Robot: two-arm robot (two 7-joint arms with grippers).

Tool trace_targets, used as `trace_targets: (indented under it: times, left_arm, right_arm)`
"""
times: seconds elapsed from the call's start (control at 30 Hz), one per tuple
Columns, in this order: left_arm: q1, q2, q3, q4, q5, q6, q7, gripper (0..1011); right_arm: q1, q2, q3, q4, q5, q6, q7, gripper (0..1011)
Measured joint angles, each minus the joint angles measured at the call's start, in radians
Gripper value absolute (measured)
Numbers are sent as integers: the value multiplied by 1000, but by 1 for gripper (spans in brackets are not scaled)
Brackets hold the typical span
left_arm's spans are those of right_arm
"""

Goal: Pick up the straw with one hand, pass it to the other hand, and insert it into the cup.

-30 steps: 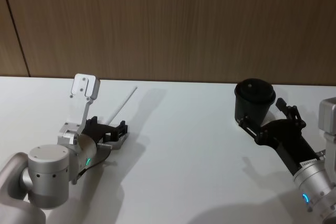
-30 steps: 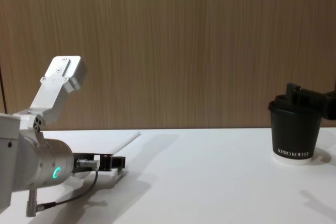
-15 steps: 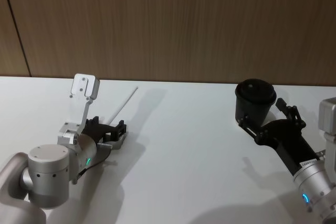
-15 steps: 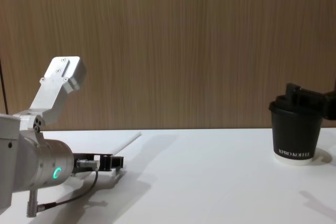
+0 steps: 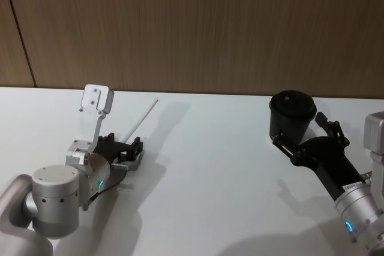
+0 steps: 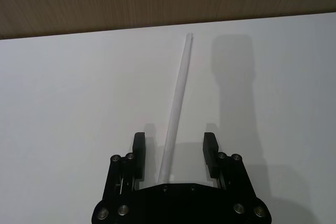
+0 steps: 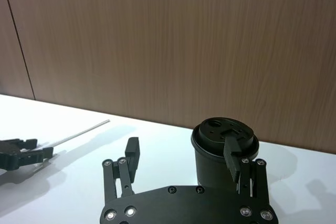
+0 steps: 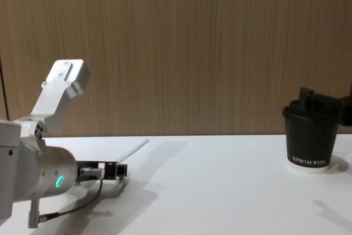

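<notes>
Your left gripper (image 6: 174,139) sits low on the table (image 5: 210,166) with its jaws apart, straddling the near end of the straw (image 6: 178,95), which lies flat between them with neither finger pinching it. Your right gripper (image 7: 181,148) is well apart on the other side, jaws likewise spread, close by the upright cup (image 7: 207,163) with its lid (image 7: 223,129) on. By my judgement you are at the very start: grasp, lift, hand-over and insertion all remain.

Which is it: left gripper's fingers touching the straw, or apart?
Apart. Left wrist view: the straw lies between the left gripper's open fingers, table showing either side.
</notes>
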Motion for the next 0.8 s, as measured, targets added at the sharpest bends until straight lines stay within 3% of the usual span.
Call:
trace_targets:
  times: [0.8]
  left_arm:
    - [0, -1, 0, 2, -1, 0, -1, 528]
  right_arm:
    - [0, 0, 0, 0, 0, 0, 0, 1001]
